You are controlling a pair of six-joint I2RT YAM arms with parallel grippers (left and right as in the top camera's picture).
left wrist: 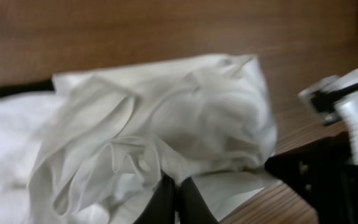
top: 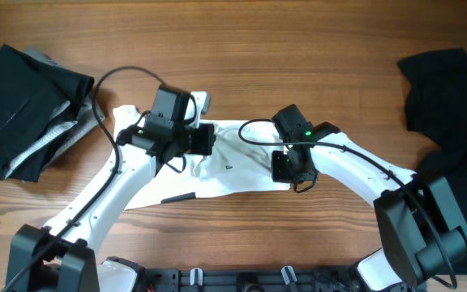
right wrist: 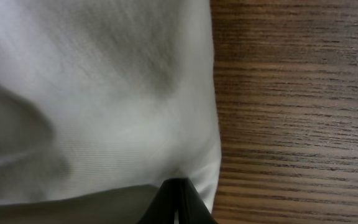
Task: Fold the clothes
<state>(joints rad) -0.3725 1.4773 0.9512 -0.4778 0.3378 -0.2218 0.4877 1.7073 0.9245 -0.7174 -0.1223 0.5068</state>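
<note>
Mid-frame on the counter (top: 298, 49), my left gripper (left wrist: 176, 200) and right gripper (right wrist: 178, 200) are each closed tight, pinching the crumpled white shirt (top: 250, 174).

You have white T-shirt (left wrist: 166, 118) crumpled across left and centre of frame; left gripper (left wrist: 176, 183) at bottom centre, dark fingers pinched together on fold; wooden table (left wrist: 166, 31) along top; blurred black-and-white robot hardware (left wrist: 344, 118) at right edge.
</note>
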